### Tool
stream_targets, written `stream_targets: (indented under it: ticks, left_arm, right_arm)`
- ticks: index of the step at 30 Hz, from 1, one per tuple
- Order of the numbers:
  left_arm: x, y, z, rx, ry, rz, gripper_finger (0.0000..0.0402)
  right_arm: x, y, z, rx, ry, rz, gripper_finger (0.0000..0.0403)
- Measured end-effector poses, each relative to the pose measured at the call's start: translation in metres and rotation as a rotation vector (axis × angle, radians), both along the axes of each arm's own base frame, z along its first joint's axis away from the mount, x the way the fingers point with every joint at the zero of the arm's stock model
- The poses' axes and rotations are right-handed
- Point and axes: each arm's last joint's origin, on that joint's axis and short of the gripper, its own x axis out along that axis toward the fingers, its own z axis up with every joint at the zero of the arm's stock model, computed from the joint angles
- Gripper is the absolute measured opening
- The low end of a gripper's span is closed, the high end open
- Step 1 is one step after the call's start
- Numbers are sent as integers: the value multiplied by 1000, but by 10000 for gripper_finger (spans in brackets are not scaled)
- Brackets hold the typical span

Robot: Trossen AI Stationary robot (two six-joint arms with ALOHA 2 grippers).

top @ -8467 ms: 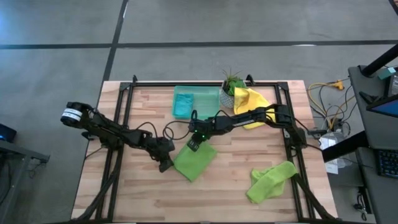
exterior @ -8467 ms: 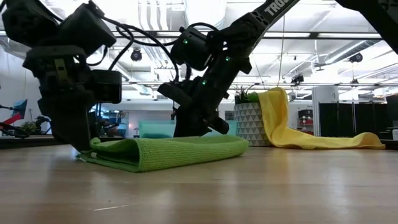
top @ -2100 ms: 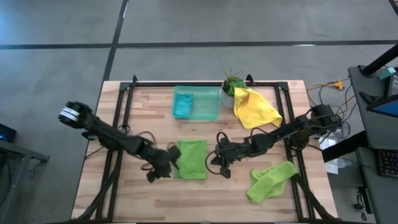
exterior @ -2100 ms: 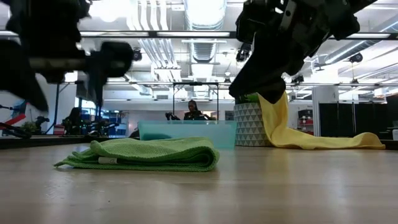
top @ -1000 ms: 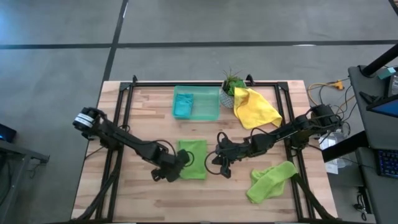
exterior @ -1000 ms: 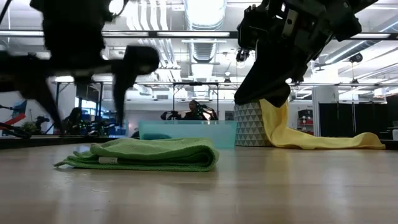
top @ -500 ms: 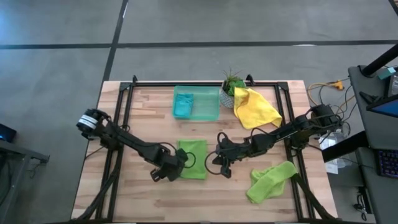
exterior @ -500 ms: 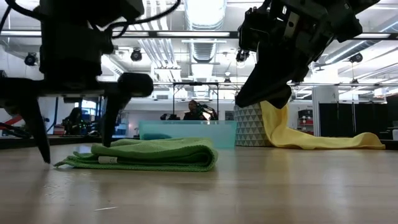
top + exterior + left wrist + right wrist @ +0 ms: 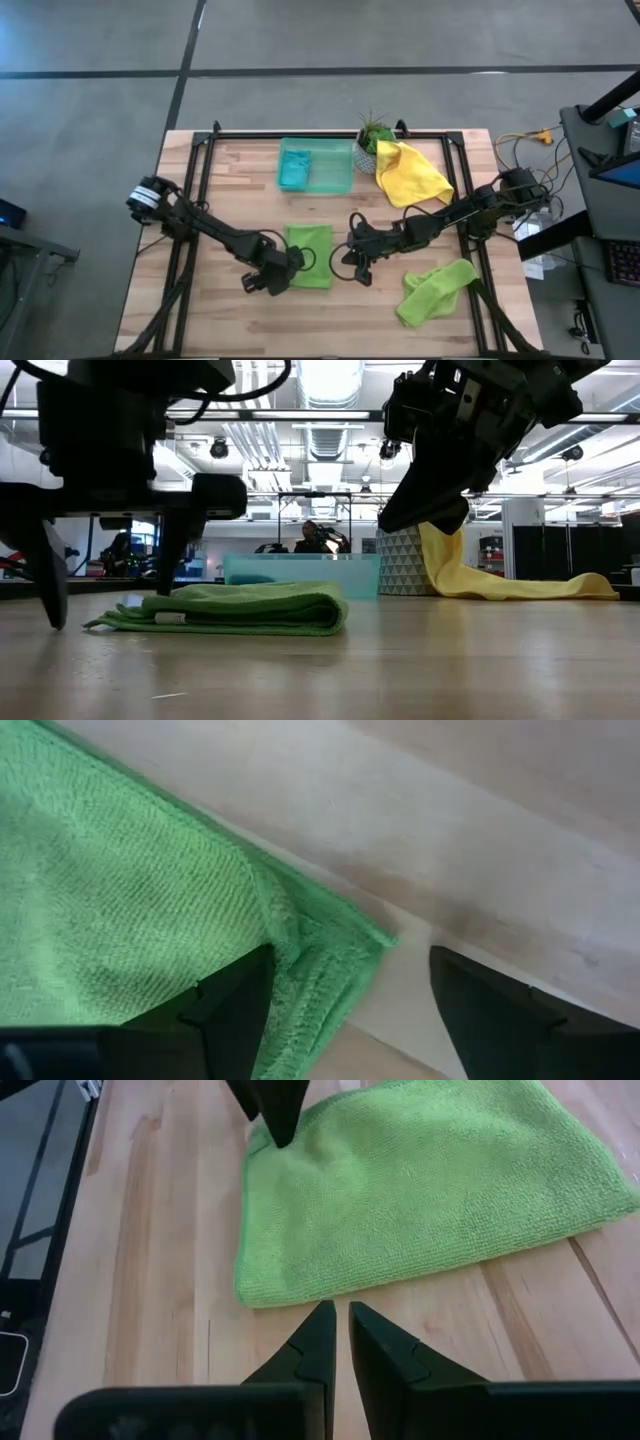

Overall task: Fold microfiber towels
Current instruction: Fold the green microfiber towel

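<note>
A lime green microfiber towel [image 9: 310,256] lies folded flat at the table's middle. My left gripper [image 9: 272,278] is open and low at the towel's near left corner [image 9: 372,936]. One finger [image 9: 235,1010] is over the cloth and the other [image 9: 490,1010] is over bare wood. My right gripper [image 9: 352,264] is shut and hangs above the table just right of the towel [image 9: 420,1190]. A second lime green towel [image 9: 436,289] lies crumpled at the near right. A yellow towel [image 9: 410,172] hangs from the plant pot [image 9: 367,160]. A teal-blue towel [image 9: 293,166] lies in the tray. My left gripper stands with its open fingers pointing down on either side of the folded towel's near left corner [image 9: 372,936]. In the low view its fingertips [image 9: 55,622] are down at table height. I cannot tell whether either finger touches the cloth.
A translucent green tray [image 9: 335,178] stands at the far middle, with the potted plant to its right. Black frame rails [image 9: 200,180] run along the table's left and right sides. Bare wood [image 9: 340,320] lies along the near edge. A person [image 9: 312,538] shows in the room beyond.
My left gripper has come down to table height at the folded towel's near left corner, has opened, and has shifted slightly toward the near edge.
</note>
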Motion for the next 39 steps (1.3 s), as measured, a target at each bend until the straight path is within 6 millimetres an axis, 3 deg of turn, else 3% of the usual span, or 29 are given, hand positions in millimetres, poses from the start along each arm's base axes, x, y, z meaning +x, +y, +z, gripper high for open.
stream_targets:
  ticks: [12,16,27,35,39]
  left_arm:
    - [0,0,0,-8,4,26,247]
    - [2,-1,-6,-23,30,90,206]
    - [3,-2,-15,-48,79,144,11]
    - [1,2,2,-33,2,185,3]
    - [4,3,6,-45,-31,242,2]
  right_arm:
    - [-1,0,-2,36,14,-34,29]
    - [-1,0,-2,37,14,-35,29]
    - [-1,0,-2,44,15,-42,29]
    - [9,-4,5,123,-97,-85,29]
    - [26,-16,-8,290,-150,-161,29]
